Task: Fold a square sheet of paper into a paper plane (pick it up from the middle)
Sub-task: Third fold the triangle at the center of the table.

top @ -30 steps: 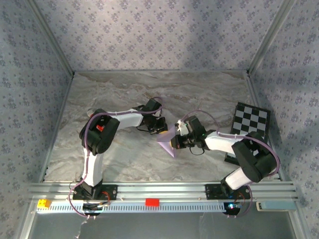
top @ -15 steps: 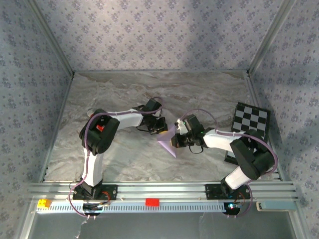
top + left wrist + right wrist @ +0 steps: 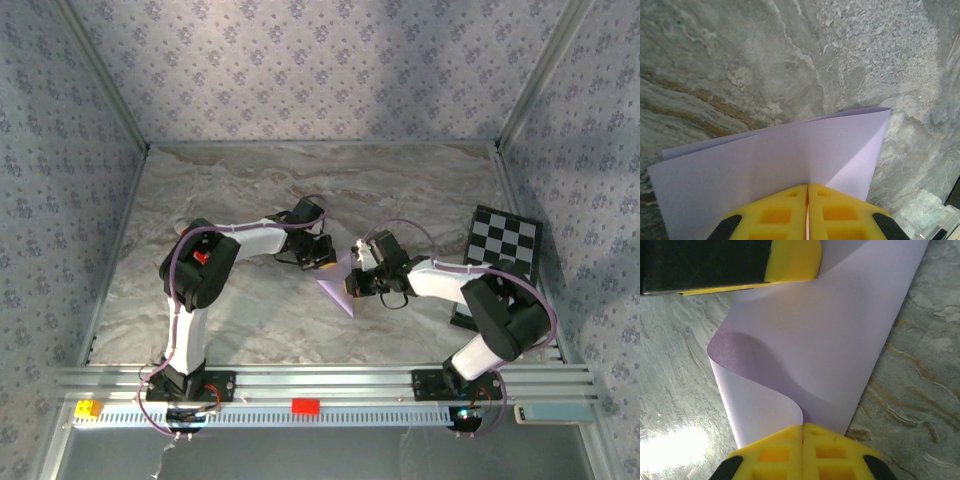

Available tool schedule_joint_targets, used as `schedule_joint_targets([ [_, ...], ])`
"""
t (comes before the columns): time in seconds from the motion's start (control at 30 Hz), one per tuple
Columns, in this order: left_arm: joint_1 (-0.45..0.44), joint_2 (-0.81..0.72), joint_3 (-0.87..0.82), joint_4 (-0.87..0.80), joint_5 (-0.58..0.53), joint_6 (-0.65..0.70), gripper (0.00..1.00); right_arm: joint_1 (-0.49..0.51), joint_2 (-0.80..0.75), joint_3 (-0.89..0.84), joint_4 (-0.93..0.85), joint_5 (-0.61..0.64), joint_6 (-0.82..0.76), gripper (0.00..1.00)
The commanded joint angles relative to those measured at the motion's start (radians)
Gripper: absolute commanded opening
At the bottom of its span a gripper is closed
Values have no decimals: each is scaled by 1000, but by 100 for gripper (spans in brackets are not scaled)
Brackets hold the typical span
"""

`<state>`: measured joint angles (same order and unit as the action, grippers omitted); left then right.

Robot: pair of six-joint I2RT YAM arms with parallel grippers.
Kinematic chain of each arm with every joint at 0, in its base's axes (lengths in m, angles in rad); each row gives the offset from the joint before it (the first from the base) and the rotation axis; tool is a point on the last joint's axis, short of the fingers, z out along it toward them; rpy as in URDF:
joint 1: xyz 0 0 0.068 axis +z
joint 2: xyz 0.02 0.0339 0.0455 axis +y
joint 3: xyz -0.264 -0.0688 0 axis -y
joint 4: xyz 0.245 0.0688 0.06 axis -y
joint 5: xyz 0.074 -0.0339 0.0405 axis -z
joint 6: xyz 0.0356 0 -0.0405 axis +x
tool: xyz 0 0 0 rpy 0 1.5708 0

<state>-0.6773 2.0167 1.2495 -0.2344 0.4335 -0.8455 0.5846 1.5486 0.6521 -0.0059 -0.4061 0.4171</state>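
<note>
From above, the square sheet of paper (image 3: 337, 284) appeared as a pale lilac wedge at the middle of the marbled table (image 3: 240, 190), held up between the two arms. The left gripper (image 3: 325, 262) met its far-left edge and the right gripper (image 3: 353, 283) its right side, both pincers pressed together on the paper. The wedge's long side ran roughly near to far, and its sharpest corner pointed toward the near edge. The checkered board (image 3: 503, 245) lay well apart on the right.

In the left wrist view, the sheet was bent double, two smooth layers spreading away from the yellow fingertips. Those tips were together with the paper clamped in the seam. The folded edge ran left to right across the picture, above the table.

In the right wrist view, the lilac paper curled in a soft loop near the right pincer, whose yellow tips were closed on its edge. A long, flat strip of it reached away to the other arm's yellow finger.
</note>
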Motion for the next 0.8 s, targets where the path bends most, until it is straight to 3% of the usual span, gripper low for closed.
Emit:
schedule_joint_targets([
  [0.0, -12, 18, -6, -66, -33, 8, 9, -5, 12, 30, -35, 18, -23, 0],
  [0.77, -12, 26, -21, -57, -29, 0, 8, 1, 40, 58, -58, 19, -24, 0],
])
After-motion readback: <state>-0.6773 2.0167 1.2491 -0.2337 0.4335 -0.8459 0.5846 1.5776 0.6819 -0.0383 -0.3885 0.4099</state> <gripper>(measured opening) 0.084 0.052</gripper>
